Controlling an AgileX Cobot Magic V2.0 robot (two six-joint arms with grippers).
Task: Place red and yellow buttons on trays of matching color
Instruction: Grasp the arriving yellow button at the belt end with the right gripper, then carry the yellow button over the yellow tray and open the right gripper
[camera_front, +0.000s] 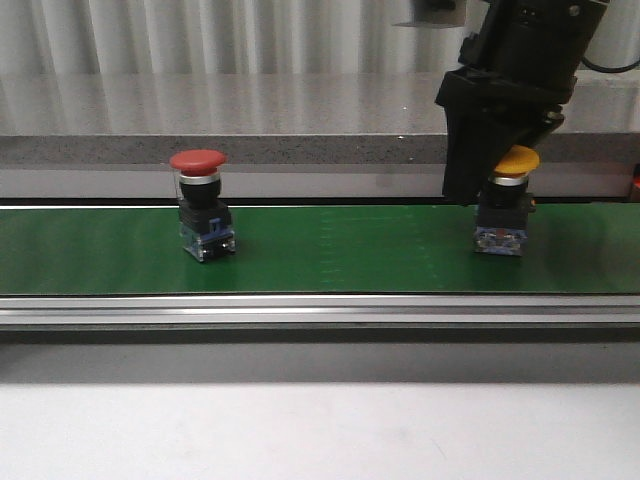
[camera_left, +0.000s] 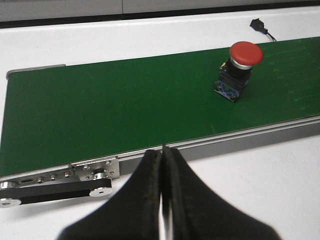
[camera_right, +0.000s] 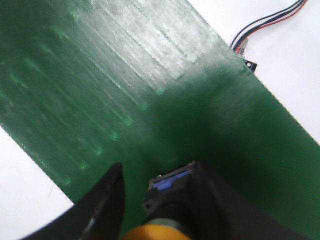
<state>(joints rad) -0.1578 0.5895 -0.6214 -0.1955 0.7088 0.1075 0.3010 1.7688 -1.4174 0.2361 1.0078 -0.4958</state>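
A red button (camera_front: 198, 160) on a black and blue base stands on the green belt (camera_front: 340, 250) at the left; it also shows in the left wrist view (camera_left: 245, 52). A yellow button (camera_front: 515, 160) stands on the belt at the right. My right gripper (camera_front: 495, 195) is open and straddles it. In the right wrist view one finger touches the button's base (camera_right: 170, 187), and the other stands a little apart from it. My left gripper (camera_left: 162, 152) is shut and empty over the white table next to the belt's rail. No trays are in view.
A metal rail (camera_front: 320, 308) runs along the belt's front edge, with white table in front. A grey ledge (camera_front: 250, 145) runs behind the belt. The belt's end roller and bracket (camera_left: 95, 175) lie near my left gripper. A wired connector (camera_right: 245, 47) lies beside the belt.
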